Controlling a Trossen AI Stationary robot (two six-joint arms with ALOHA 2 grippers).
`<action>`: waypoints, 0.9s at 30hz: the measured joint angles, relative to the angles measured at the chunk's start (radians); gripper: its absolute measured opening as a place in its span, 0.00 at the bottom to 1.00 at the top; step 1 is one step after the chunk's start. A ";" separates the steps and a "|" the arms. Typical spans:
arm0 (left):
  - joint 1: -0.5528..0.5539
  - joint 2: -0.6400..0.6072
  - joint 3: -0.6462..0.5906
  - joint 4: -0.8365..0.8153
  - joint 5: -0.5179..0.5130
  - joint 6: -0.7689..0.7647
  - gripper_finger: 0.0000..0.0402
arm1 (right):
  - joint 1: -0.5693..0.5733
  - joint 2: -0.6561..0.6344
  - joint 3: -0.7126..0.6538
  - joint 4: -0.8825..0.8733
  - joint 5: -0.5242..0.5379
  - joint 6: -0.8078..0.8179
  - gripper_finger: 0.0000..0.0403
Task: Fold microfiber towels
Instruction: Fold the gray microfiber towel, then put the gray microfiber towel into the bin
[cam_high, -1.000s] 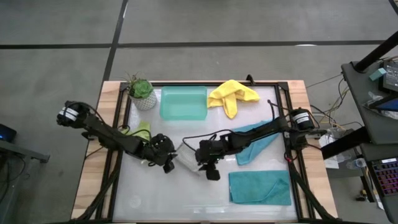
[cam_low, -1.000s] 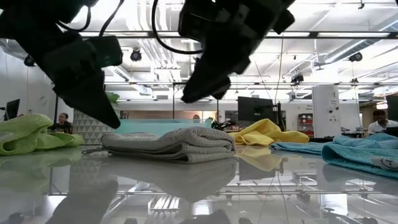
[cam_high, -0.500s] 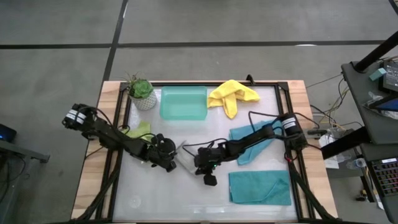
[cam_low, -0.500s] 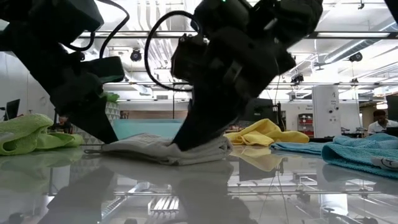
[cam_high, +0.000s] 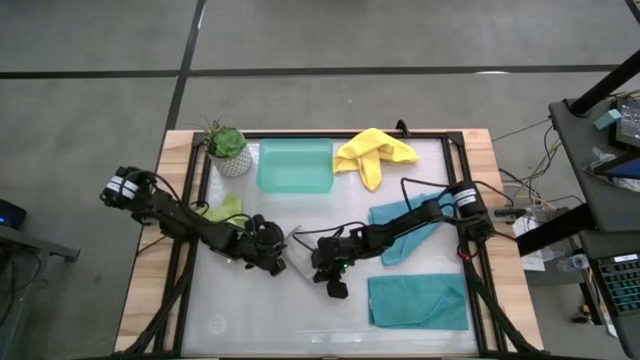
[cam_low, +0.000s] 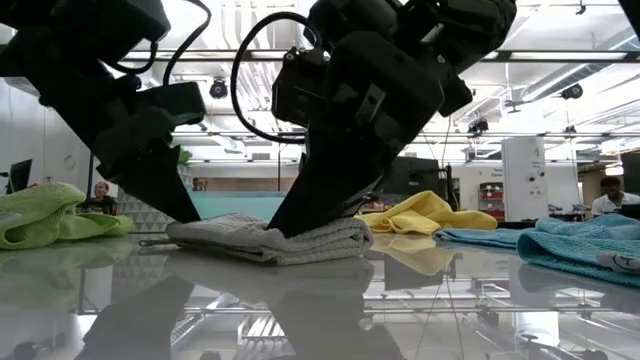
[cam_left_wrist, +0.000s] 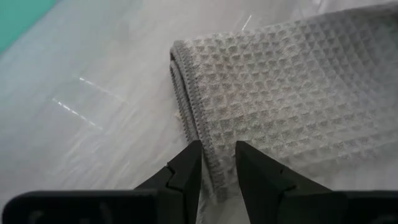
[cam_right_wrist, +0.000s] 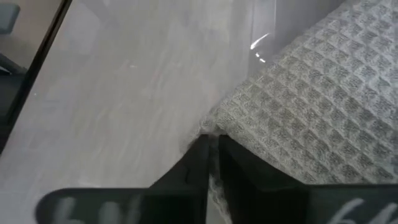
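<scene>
Up front on the surface (cam_high: 250, 320): a flat teal towel (cam_high: 418, 302), squared off, done by the look of it. Just behind that, mid-surface, the real action: grey towel (cam_low: 270, 238) lying in a loose double layer, with the right claw (cam_right_wrist: 213, 140) now dropped right down onto its near corner, instead of hanging above it like a second ago, and clenched almost fully on that corner. Same story on the other end: left claw (cam_left_wrist: 216, 152) lowered too, straddling the stitched hem but not yet grasping it, fabric running between the two fingers. So, one end of the grey towel pinched and the other straddled, which probably means another fold or a tidy-up tug coming, not a release. Worth watching for the thin corner slipping out on the right side, since there's not much cloth in that grip. Further back: second teal towel (cam_high: 405, 225) spread out loose under the right arm, lime green towel (cam_high: 225, 210) bunched up by the left arm, both apparently unfolded. Way at the back: mint tray (cam_high: 295, 166), crumpled yellow towel (cam_high: 373, 152), potted plant (cam_high: 226, 146). Plenty left to do.
</scene>
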 joint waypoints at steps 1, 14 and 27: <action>0.000 0.000 0.002 -0.001 0.000 0.001 0.21 | 0.000 -0.001 0.001 -0.003 0.000 0.005 0.13; 0.000 -0.037 0.029 -0.002 0.022 -0.018 0.21 | 0.000 -0.119 0.003 -0.155 0.000 0.023 0.42; 0.030 -0.214 0.031 -0.001 0.071 -0.015 0.43 | -0.024 -0.399 -0.203 -0.272 0.009 -0.071 0.45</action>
